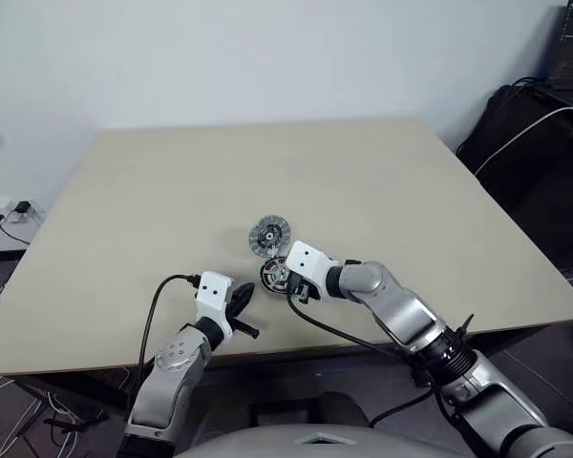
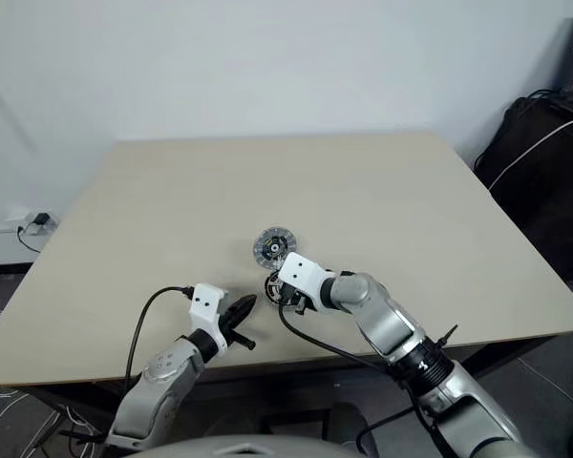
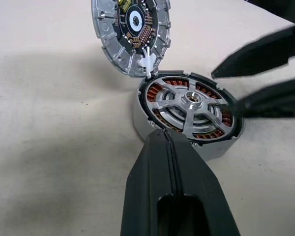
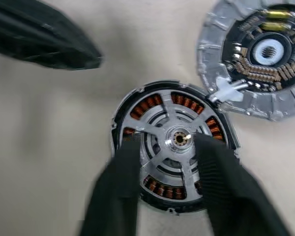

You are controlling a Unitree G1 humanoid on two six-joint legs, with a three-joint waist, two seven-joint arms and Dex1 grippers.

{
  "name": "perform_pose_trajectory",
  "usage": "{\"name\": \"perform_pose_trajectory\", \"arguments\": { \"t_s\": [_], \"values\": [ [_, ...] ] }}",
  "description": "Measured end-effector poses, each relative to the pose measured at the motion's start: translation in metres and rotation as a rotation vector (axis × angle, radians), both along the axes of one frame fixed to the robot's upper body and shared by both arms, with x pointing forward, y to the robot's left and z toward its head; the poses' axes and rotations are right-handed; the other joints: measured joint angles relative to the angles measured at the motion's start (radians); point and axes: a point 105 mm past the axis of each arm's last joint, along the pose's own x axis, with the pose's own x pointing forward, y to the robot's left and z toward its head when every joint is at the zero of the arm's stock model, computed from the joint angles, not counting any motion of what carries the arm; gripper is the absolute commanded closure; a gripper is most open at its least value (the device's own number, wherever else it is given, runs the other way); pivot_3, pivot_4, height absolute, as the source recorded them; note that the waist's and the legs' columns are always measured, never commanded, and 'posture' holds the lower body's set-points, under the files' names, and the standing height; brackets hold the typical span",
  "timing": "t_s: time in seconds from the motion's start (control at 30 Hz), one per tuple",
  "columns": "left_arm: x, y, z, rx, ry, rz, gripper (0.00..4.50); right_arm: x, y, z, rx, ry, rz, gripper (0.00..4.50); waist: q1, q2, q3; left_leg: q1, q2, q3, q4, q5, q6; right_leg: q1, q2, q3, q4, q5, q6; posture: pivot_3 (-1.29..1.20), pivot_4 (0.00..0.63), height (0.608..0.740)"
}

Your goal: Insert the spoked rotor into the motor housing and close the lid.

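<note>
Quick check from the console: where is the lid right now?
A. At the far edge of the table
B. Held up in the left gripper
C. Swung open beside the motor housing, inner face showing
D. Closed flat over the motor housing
C: the lid lies open against the rim of the motor housing, whose copper windings show uncovered.

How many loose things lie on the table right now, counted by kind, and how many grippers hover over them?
Motor housing, spoked rotor already seated in it: 1
Lid, lying open beside the housing, touching its rim: 1
Grippers: 2, the left gripper shut, the right gripper open over the rotor
Total: 2 things on the table, 2 grippers
</note>
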Motion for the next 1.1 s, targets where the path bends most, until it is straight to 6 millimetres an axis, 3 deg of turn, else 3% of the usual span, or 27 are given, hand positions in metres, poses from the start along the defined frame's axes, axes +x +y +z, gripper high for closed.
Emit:
{"name": "perform_pose_trajectory", "arguments": {
  "t_s": [0.03,0.33,0.7,0.8,1.0,1.1],
  "values": [
    [0.000,-0.001,0.000,-0.003,0.000,0.002,4.50,0.002,-0.002,0.001,-0.028,-0.008,0.015,1.58,0.001,0.000,0.000,0.000,0.000,0.000,0.000,0.000,0.000,0.000,0.000,0.000,0.000,0.000,0.000,0.00,0.000,0.740],
    [0.001,-0.001,0.000,-0.010,-0.002,0.021,4.50,-0.002,-0.015,-0.006,-0.233,0.039,0.195,1.58,0.016,-0.001,0.000,0.000,0.000,0.000,0.000,0.000,0.000,-0.001,-0.001,-0.001,-0.001,0.000,0.000,0.00,0.000,0.740],
    [0.000,0.000,0.000,-0.019,-0.011,0.049,4.50,-0.005,-0.018,-0.017,-0.312,0.069,0.292,1.58,0.022,-0.001,0.000,0.000,0.000,0.000,0.000,0.000,-0.001,-0.001,-0.001,-0.001,0.000,0.000,0.000,0.00,0.000,0.740],
    [0.000,0.000,0.000,-0.020,-0.011,0.052,4.50,-0.004,-0.017,-0.019,-0.325,0.065,0.307,2.23,0.022,-0.001,0.000,0.000,0.000,0.000,0.000,0.000,-0.001,-0.001,-0.001,-0.001,0.000,0.000,-0.001,0.00,0.000,0.740],
    [0.001,0.002,0.001,-0.019,-0.020,0.063,4.50,0.000,-0.012,-0.019,-0.332,0.043,0.332,4.11,0.018,-0.003,-0.002,0.002,0.001,0.000,0.000,0.000,-0.002,0.000,-0.001,-0.001,0.000,0.002,-0.003,0.00,0.000,0.740],
    [0.001,0.002,0.001,-0.023,-0.022,0.067,4.50,0.001,-0.008,-0.021,-0.330,0.036,0.337,4.38,0.019,-0.003,-0.002,0.005,0.001,0.000,0.001,0.001,-0.003,0.000,-0.001,-0.003,0.000,0.002,-0.003,0.00,0.000,0.740]
  ]
}}
